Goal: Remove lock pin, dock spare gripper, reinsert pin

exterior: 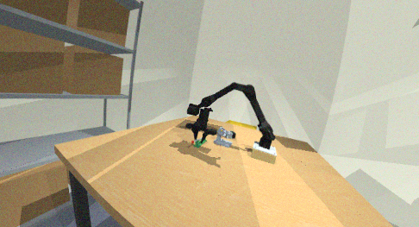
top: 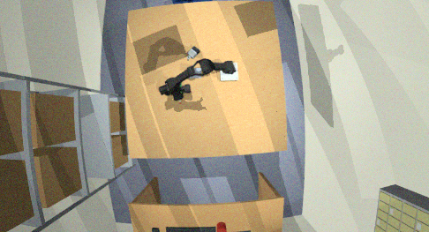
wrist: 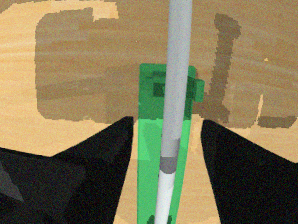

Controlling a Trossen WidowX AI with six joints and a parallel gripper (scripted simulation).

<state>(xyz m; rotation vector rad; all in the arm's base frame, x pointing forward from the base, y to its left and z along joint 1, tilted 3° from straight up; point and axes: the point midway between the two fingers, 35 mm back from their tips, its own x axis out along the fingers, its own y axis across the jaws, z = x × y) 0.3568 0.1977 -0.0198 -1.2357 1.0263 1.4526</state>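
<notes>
The green mount (wrist: 148, 163) (exterior: 199, 143) lies on the wooden table (top: 221, 123) (exterior: 172, 185). The grey and white lock pin (wrist: 178, 63) runs lengthwise over the mount. A small red end shows beside the mount in the exterior view (exterior: 191, 141). My gripper (wrist: 168, 125) (exterior: 198, 136) (top: 178, 91) hangs just above the mount and points down. Its fingers straddle the pin with a gap on each side, so it is open. The grey spare gripper (top: 192, 51) (exterior: 224, 135) rests on the table beyond the mount, apart from my gripper.
The arm's white base plate (top: 229, 73) (exterior: 264, 153) sits on the table to the right of the spare gripper. A metal shelf with cardboard boxes (top: 40, 131) (exterior: 65, 55) stands left of the table. An open cardboard box (top: 205, 211) stands in front of the table.
</notes>
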